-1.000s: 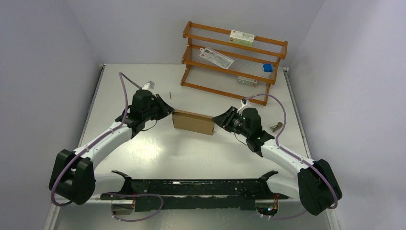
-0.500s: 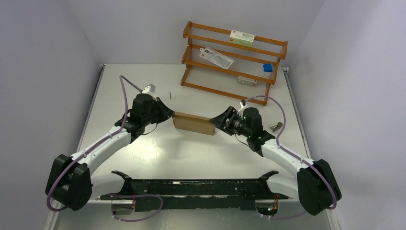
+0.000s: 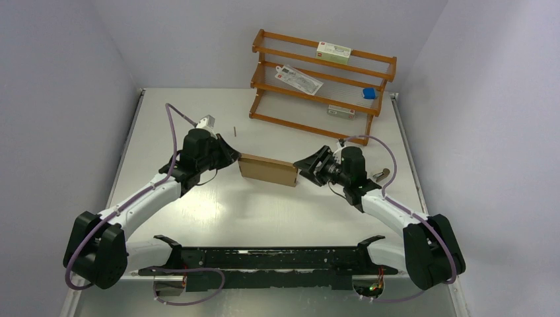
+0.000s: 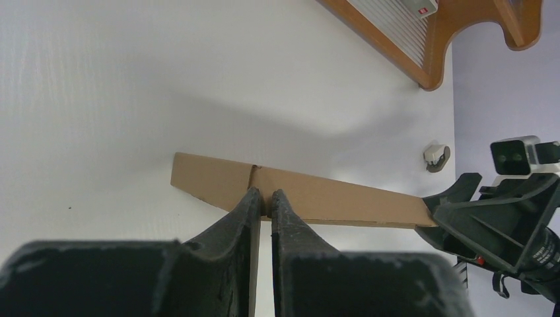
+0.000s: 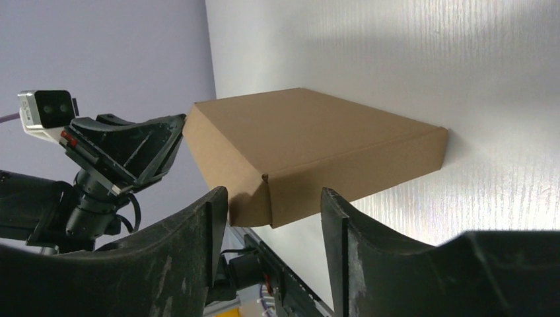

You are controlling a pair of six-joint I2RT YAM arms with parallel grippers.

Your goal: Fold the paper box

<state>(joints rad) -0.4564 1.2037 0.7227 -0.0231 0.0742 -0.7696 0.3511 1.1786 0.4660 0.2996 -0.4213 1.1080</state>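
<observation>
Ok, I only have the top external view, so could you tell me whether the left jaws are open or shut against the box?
Observer: On the left wrist view the left jaws are nearly shut, with only a thin slit between them. Their tips sit at a crease in the near wall of the paper box.
Operator: Thank you. And the right jaws?
Observer: On the right wrist view they stand wide open, with one corner of the box framed between them. I cannot tell whether they touch it.
Operator: Is the lid down?
Observer: Yes, that view shows the top lying flat and closed over the walls.
</observation>
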